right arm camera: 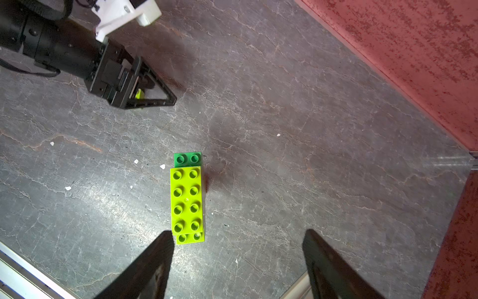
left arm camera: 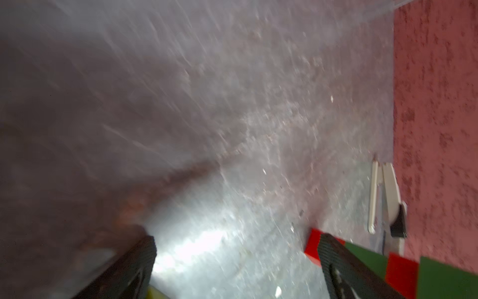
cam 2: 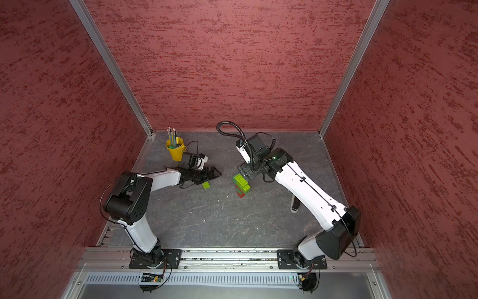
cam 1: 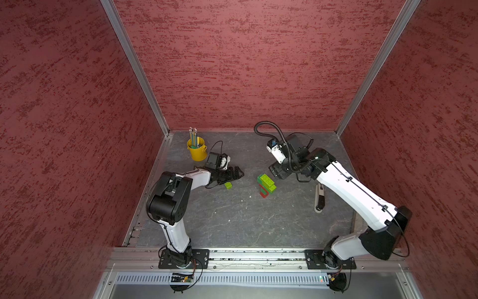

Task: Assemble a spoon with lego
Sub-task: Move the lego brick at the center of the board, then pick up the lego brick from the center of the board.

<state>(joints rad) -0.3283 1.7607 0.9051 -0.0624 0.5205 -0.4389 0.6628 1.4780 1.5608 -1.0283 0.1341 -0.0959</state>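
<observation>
The spoon (cam 1: 266, 184) (cam 2: 242, 185) stands upright mid-table, a stack with red at the bottom, dark green above it and lime green on top. From above, its top lime brick (right arm camera: 186, 199) shows with a dark-green brick (right arm camera: 187, 159) jutting out at one end. My right gripper (right arm camera: 238, 233) (cam 1: 274, 173) hovers open just behind the stack. Nothing is between its fingers, and the stack sits off one fingertip (right arm camera: 165, 240). A loose lime lego brick (cam 1: 228, 184) (cam 2: 206, 185) lies beside my left gripper (cam 1: 239, 174) (left arm camera: 236, 239), which is low, open and empty.
A yellow bucket (cam 1: 198, 152) (cam 2: 176, 152) with pencils stands at the back left, behind the left wrist. A white-and-black oblong tool (cam 1: 320, 198) (left arm camera: 385, 196) lies under the right forearm. Red walls enclose the table on three sides.
</observation>
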